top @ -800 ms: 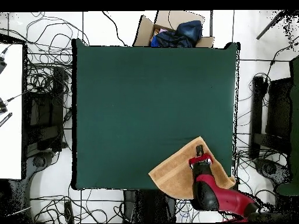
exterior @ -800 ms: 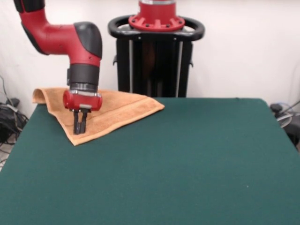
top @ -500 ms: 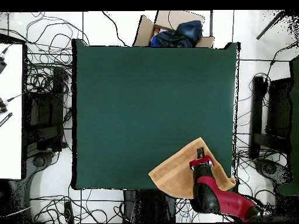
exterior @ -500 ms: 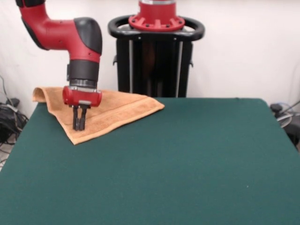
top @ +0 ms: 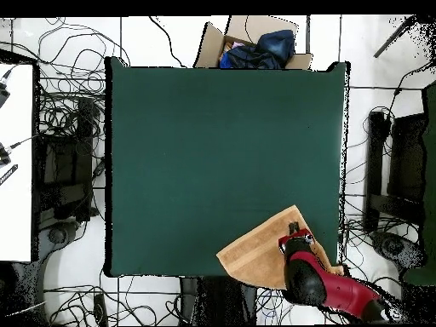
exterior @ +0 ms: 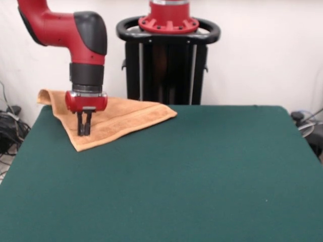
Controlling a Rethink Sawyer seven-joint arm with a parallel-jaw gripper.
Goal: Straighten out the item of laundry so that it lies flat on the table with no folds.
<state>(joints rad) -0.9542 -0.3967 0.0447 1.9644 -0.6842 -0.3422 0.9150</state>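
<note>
- Arm (exterior: 55, 25): showing glossy red casing with a rounded black elbow cap.
- Wrist: showing a black cylinder above a red collar.
- Pincer (exterior: 84, 130): showing two slim black prongs.
- Pedestal (exterior: 168, 55): showing a black frame, red ringed top.

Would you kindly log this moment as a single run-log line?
gripper: shut, low over towel | towel: folded into a triangle at table corner, one end overhanging the edge | task: not flat yet

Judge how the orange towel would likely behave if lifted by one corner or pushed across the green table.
The towel would probably hang limp, since one corner already droops past the table edge. Its looped cloth on the felt-like top would likely bunch up rather than slide when pushed. It seems light enough for the end effector to lift easily.
</note>
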